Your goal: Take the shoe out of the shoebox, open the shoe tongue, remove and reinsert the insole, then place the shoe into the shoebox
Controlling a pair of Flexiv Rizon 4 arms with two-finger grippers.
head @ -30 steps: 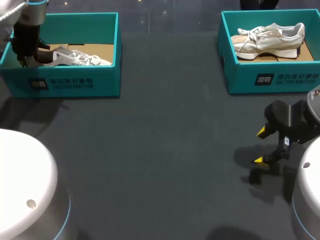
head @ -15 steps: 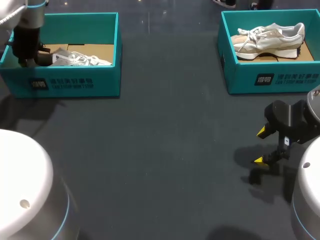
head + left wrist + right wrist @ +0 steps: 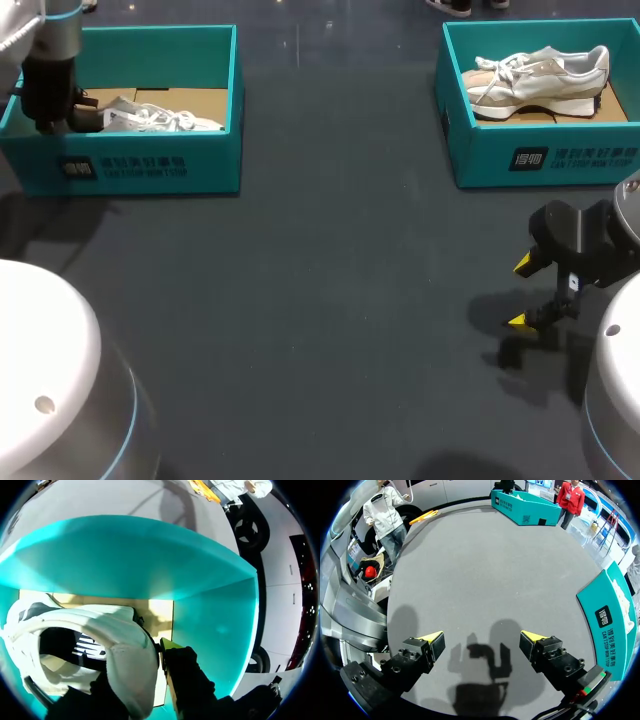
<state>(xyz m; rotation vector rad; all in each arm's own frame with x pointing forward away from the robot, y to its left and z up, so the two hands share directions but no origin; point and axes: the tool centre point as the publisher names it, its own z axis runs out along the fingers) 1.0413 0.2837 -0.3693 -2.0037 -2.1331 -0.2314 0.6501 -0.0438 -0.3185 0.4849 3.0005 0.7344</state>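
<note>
Down inside the shoebox (image 3: 150, 165) at about 10 o'clock on the tabletop (image 3: 330, 300), the left gripper (image 3: 58, 115) is sitting on the heel end of the white shoe (image 3: 100, 630). From the wrist view it looks nearly closed, pinching the heel wall. One yellow fingertip (image 3: 170, 644) is pressed on the outside of the heel and the other finger goes down inside the shoe opening. That second tip is hidden, so calling it a pinch is my judgement. The shoe lies on the cardboard floor of the box, heel toward 9 o'clock, toe and laces toward 3 o'clock, so it's back in, and the gripper is starting to let go.

Handling-wise, my guess is it's a light sneaker with a soft upper and floppy laces. The heel is the stiffest bit, so that's a sensible place to hold it. The shoe stays in the box now, while the gripper opens and backs out. The padded collar could squash and slip if the pinch is shallow.

Meanwhile the right gripper (image 3: 482, 642) is way off at about 4 o'clock, hovering above bare tabletop, fingers spread wide with nothing between them. At 2 o'clock there's another teal box (image 3: 540, 160) with a beige shoe (image 3: 540, 72) in it, well apart from both grippers.
</note>
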